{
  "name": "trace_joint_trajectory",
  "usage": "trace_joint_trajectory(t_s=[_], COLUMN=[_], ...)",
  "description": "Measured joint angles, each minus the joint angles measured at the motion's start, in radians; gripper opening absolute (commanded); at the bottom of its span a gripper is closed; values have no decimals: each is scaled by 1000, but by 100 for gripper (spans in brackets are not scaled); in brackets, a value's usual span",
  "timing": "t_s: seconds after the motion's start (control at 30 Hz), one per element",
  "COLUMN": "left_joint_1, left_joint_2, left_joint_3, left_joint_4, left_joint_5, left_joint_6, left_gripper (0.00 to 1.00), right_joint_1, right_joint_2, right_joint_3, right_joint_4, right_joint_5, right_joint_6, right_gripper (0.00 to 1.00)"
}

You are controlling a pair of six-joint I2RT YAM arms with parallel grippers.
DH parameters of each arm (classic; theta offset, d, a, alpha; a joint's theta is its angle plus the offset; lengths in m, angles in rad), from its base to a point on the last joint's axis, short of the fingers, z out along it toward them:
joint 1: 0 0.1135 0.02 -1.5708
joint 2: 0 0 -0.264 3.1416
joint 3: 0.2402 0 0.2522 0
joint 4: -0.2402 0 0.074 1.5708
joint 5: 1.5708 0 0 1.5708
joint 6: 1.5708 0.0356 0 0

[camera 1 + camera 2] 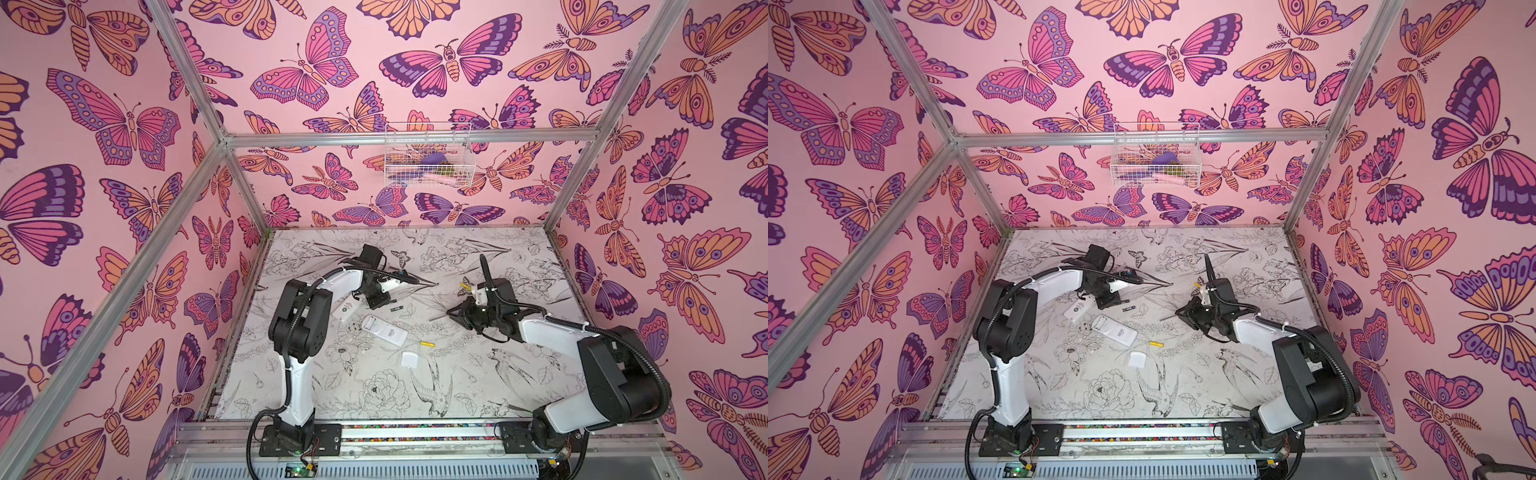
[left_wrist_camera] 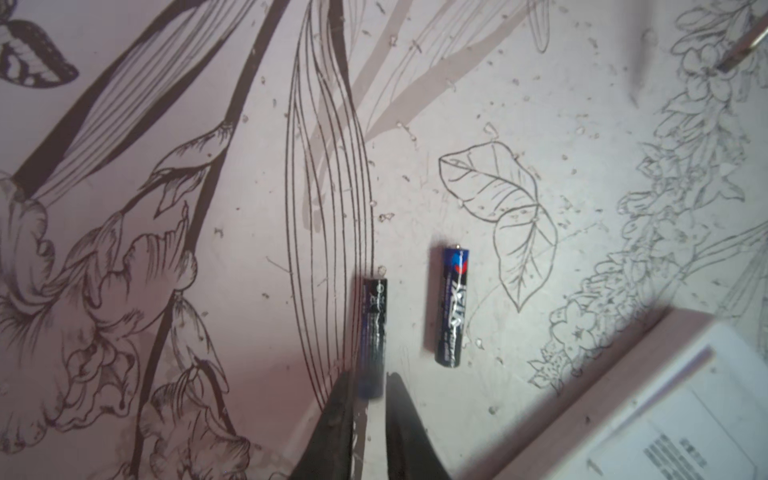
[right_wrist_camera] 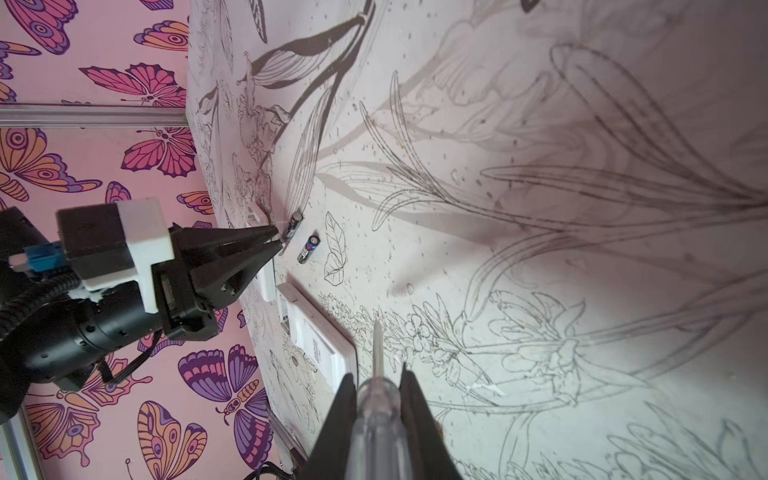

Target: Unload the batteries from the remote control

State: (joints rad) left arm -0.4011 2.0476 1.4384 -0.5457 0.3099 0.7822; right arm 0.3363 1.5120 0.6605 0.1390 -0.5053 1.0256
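Left tool (image 2: 371, 386) low over tabletop (image 2: 540, 104), tips narrowly apart astride end of black battery (image 2: 374, 328); pinching or free, cannot tell. Second black battery (image 2: 452, 307) lies just beside. Right tool (image 3: 378, 374) clamped on screwdriver (image 3: 374, 419). Step, likely: laying battery down. Next: widen tips, lift straight off without rolling it.

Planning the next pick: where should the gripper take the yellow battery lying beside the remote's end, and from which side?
Mid-body, straight down from above, closing across its narrow width. The yellow battery lies flat, a slim cylinder, clear of the remote and the white cover, so both long sides look free.
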Motion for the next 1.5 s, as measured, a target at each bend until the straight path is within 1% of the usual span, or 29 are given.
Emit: trace_joint_trajectory(t_s=[0.17, 0.23, 0.33, 0.43, 0.57, 0.63, 0.7, 0.8, 0.87, 0.9, 0.97, 1.07, 1.2, 1.3, 1.43, 1.47, 1.5], left_joint_1=[-14, -19, -23, -24, -25, -25, -25, -23, -13, -3, 27, 89, 171, 222, 275, 286, 294], left_joint_2=[24, 28, 28, 15, -40, -96, -169, -264, -327, -358, -407, -452, -483, -500, -515, -520, -523], left_joint_3=[4, 4, 3, -13, -32, -50, -69, -92, -129, -154, -201, -256, -331, -386, -443, -460, -476], left_joint_4=[5, 6, 8, 23, 23, 30, 36, 56, 79, 92, 112, 134, 198, 239, 307, 326, 344], left_joint_5=[-5, -11, -19, -23, -48, -61, -76, -101, -110, -113, -117, -120, -130, -138, -143, -145, -146], left_joint_6=[22, 27, 27, 23, -9, -34, -70, -125, -166, -189, -229, -288, -376, -428, -483, -493, -502], left_gripper=[20, 22, 29, 36, 49, 61, 75, 88, 96, 98, 100, 100, 100, 100, 100, 100, 100], right_joint_1=[0, 0, 0, 0, -2, -2, -4, -9, -10, -10, -12, -17, -25, -37, -42, -42, -43], right_joint_2=[26, 40, 44, 44, 59, 63, 79, 99, 112, 119, 122, 122, 117, 85, 8, -14, -37], right_joint_3=[-26, -38, -43, -43, -42, -42, -42, -42, -42, -42, -35, -25, -6, -5, 10, 17, 22], right_joint_4=[47, 51, 61, 60, 76, 80, 77, 74, 64, 54, 45, 31, -8, -49, -119, -136, -148], right_joint_5=[-21, -25, -32, -32, -39, -37, -35, -36, -35, -35, -40, -38, -30, -6, 47, 62, 78], right_joint_6=[45, 53, 66, 67, 67, 65, 58, 51, 48, 47, 43, 43, 24, 13, -34, -48, -60], right_gripper=[0, 1, 4, 10, 20, 24, 25, 29, 33, 35, 37, 41, 43, 48, 61, 68, 78])
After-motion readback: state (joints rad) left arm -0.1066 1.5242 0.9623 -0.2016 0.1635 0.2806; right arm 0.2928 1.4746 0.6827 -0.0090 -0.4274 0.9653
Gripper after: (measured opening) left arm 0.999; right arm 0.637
